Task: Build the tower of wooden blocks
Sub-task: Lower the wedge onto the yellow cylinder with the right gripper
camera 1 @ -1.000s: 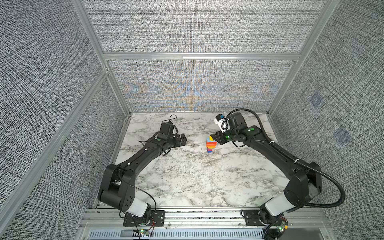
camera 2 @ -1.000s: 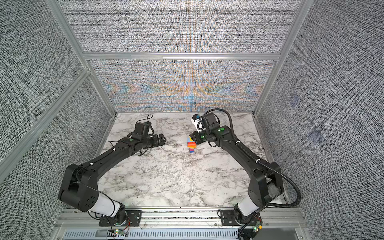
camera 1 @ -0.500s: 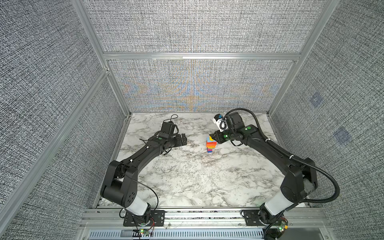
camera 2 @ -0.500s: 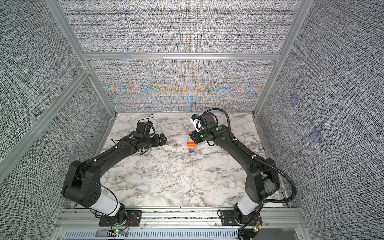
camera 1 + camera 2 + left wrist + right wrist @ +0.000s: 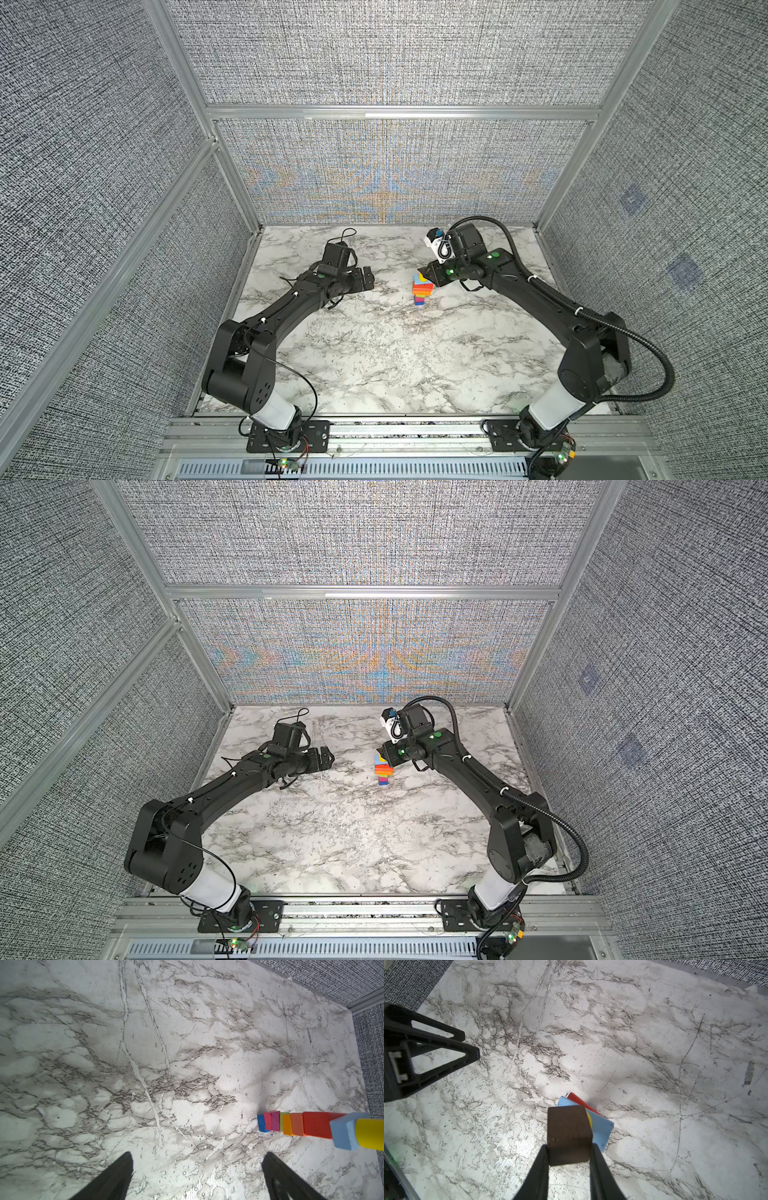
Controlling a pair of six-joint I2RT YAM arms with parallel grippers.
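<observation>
- The tower [image 5: 422, 290] [image 5: 384, 771] stands upright on the marble tabletop [image 5: 374, 353], just right of the middle and toward the back wall. Its long axis runs straight up from the table.
- From the base it goes blue, pink, a sliver of green, orange, red, then a light blue slab [image 5: 345, 1133] and a yellow cylinder [image 5: 372, 1136] on top. The slabs sit slightly twisted against one another.
- The tower looks the same as a second ago. The right gripper's tip has kept its place at the top, while the right arm [image 5: 540, 303] has drawn its elbow in a little.
- The right gripper [image 5: 569, 1148] [image 5: 428, 276] reaches in from the right and pinches a dark brown cube [image 5: 569, 1136] between both fingers, directly over the yellow cylinder. I cannot tell whether the cube touches it.
- The left arm [image 5: 291, 303] stretches low across the table. The left gripper [image 5: 197, 1155] [image 5: 368, 278] is spread wide and holds nothing, pointing at the tower but well apart from it.
</observation>
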